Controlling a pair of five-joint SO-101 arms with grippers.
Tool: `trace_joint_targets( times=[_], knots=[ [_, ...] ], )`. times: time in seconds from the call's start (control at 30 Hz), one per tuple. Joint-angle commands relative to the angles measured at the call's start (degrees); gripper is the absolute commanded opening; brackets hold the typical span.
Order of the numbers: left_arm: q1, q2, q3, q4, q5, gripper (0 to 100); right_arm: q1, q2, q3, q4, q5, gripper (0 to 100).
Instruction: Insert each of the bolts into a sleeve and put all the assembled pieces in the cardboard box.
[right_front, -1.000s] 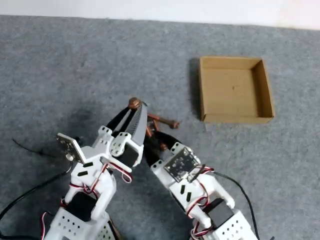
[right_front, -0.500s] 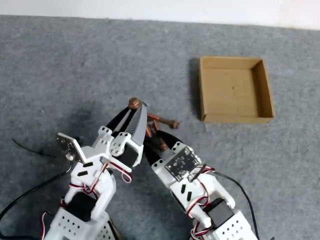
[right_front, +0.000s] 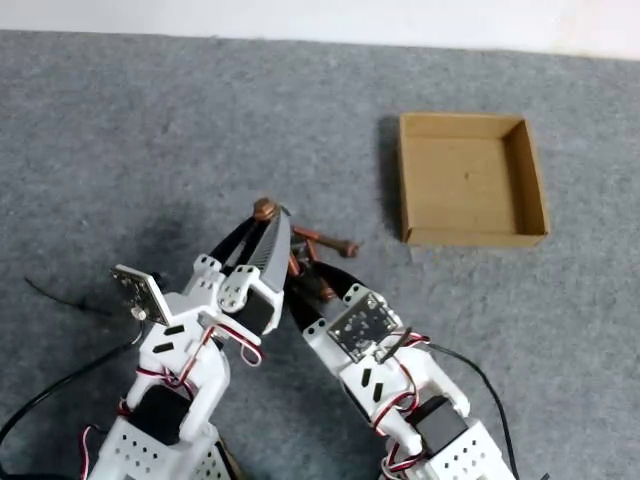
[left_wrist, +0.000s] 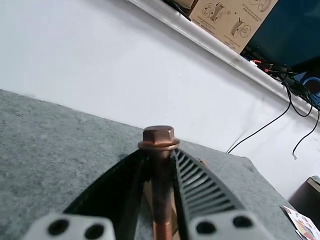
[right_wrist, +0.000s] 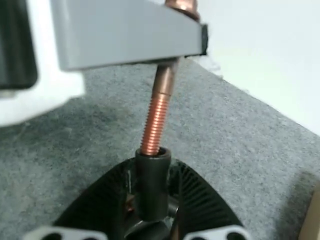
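Observation:
My left gripper (left_wrist: 160, 155) is shut on a copper bolt (left_wrist: 159, 170), hex head up; in the high view that bolt head (right_front: 264, 209) sticks out above the fingers. My right gripper (right_wrist: 150, 185) is shut on a black sleeve (right_wrist: 151, 182) held upright. The bolt's threaded tip (right_wrist: 153, 127) sits in the sleeve's mouth. Loose copper bolts (right_front: 325, 243) lie on the grey mat just beyond both grippers. The cardboard box (right_front: 470, 180) stands at the back right with nothing in it.
Grey felt mat (right_front: 150, 130) covers the table, with a white wall along the far edge. Black cables (right_front: 60, 300) trail at the near left beside the left arm. Open mat lies between the grippers and the box.
The left gripper with its bolt has shifted very slightly toward the near left. The right arm is nearly unchanged.

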Motion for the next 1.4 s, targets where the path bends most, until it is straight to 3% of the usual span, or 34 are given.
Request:
trace_joint_targets(
  times=[0.0, 1.07, 1.23, 1.37],
  knots=[
    [1.71, -0.04, 1.19, 1.49, 0.53, 0, 0.84, -1.36, 0.92, -2.15, 0.18, 0.5],
    [4.88, -0.04, 1.19, 8.44, 0.18, 0, 0.92, -1.36, 0.92, -2.24, -2.9, 0.5],
    [9.54, -0.13, 1.19, 13.71, -6.15, 0, 1.01, -1.36, 0.92, -2.24, -2.9, 0.5],
    [8.4, -0.22, 1.19, 13.89, -6.33, 0, 2.42, -1.36, 0.92, -2.33, -2.81, 0.5]
  ],
)
